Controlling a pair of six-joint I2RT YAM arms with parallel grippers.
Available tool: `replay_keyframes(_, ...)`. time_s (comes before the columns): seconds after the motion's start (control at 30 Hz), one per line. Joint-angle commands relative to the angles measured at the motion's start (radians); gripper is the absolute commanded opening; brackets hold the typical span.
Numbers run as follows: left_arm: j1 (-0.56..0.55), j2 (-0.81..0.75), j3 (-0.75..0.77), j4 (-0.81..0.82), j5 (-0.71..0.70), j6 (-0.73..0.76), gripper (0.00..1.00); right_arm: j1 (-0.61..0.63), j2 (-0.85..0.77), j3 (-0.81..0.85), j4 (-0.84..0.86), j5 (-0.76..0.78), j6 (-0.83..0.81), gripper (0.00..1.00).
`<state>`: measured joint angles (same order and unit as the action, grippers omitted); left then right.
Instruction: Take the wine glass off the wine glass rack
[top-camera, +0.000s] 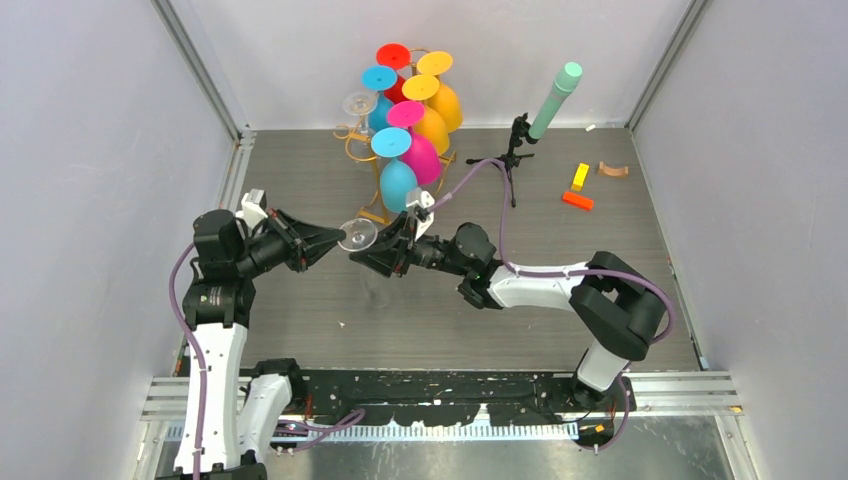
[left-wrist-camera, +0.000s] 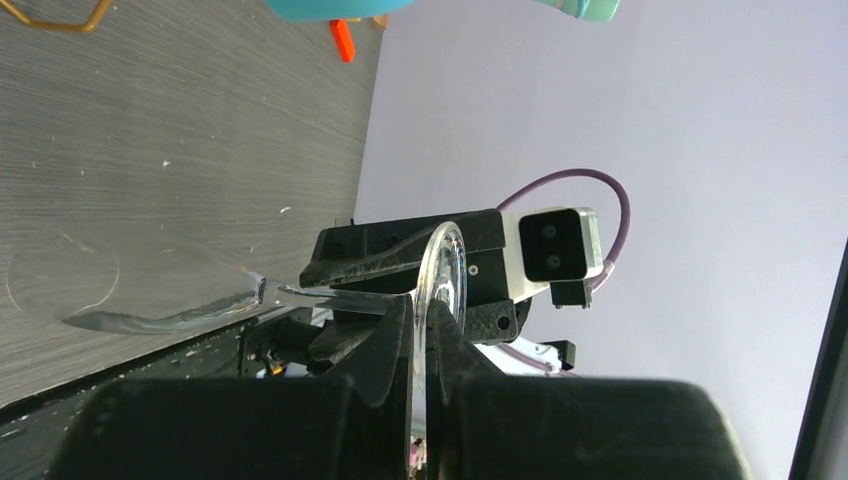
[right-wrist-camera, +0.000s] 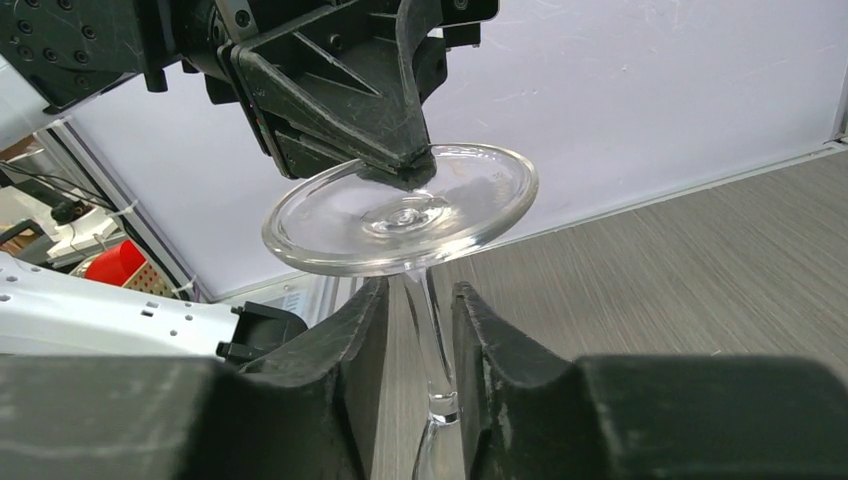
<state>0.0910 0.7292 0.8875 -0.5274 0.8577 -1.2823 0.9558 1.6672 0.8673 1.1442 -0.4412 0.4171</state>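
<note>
A clear wine glass (top-camera: 357, 235) hangs in the air over the table, in front of the gold wine glass rack (top-camera: 375, 213). My left gripper (top-camera: 335, 238) is shut on the rim of its round foot (left-wrist-camera: 440, 275); the stem (left-wrist-camera: 330, 297) and bowl (left-wrist-camera: 70, 280) extend away from it. In the right wrist view the left fingers (right-wrist-camera: 400, 165) pinch the foot (right-wrist-camera: 400, 210). My right gripper (right-wrist-camera: 418, 295) sits just under the foot, open, with a finger on each side of the stem (right-wrist-camera: 430, 330) and a gap showing. In the top view the right gripper (top-camera: 362, 255) meets the glass from the right.
Several coloured glasses (top-camera: 415, 115) and one clear glass (top-camera: 358, 103) hang upside down on the rack. A black tripod with a green tube (top-camera: 540, 110) stands to the right. Yellow (top-camera: 580, 176), orange (top-camera: 577, 200) and brown (top-camera: 613, 169) pieces lie at the back right. Walls close both sides.
</note>
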Motion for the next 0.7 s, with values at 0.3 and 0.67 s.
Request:
replay_keyframes(0.3, -0.007, -0.012, 0.015, 0.045, 0.025, 0.012, 0.56, 0.006, 0.000, 0.037, 0.152, 0.111, 0.031, 0.00)
replay_keyframes(0.67, -0.007, -0.046, -0.019, -0.082, -0.081, 0.186, 1.00, 0.010, -0.189, -0.177, 0.292, 0.679, 0.112, 0.00)
